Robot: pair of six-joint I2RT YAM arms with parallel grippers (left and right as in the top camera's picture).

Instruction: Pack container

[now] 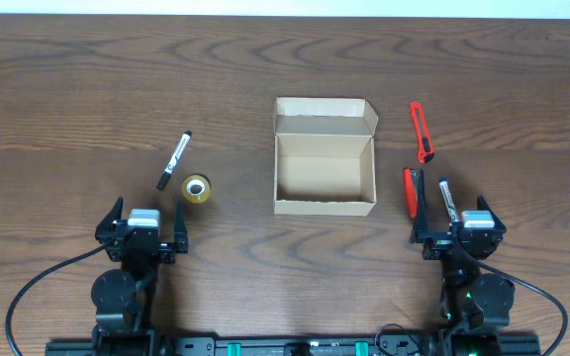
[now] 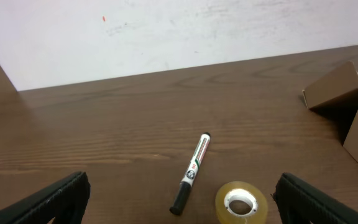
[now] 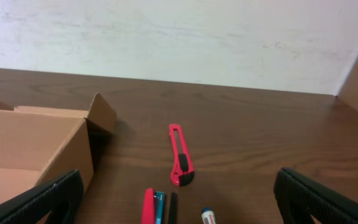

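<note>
The open tan cardboard container (image 1: 325, 168) stands mid-table, its flap lid folded back at the far side, its inside bare. It also shows in the right wrist view (image 3: 30, 149) and the left wrist view (image 2: 353, 106). A black-capped white marker (image 1: 174, 159) (image 2: 191, 173) and a roll of clear tape (image 1: 197, 189) (image 2: 241, 202) lie left of it. A red utility knife (image 1: 422, 132) (image 3: 180, 155), a red stapler (image 1: 411, 191) (image 3: 153, 208) and a blue-capped marker (image 1: 446, 199) (image 3: 208, 217) lie right of it. My left gripper (image 1: 142, 232) (image 2: 179, 208) and right gripper (image 1: 461, 229) (image 3: 179, 208) are open and empty near the front edge.
The table is dark brown wood (image 1: 87, 89). A white wall (image 2: 166, 31) stands beyond its far edge. Black cables (image 1: 38, 287) run from both arm bases at the front.
</note>
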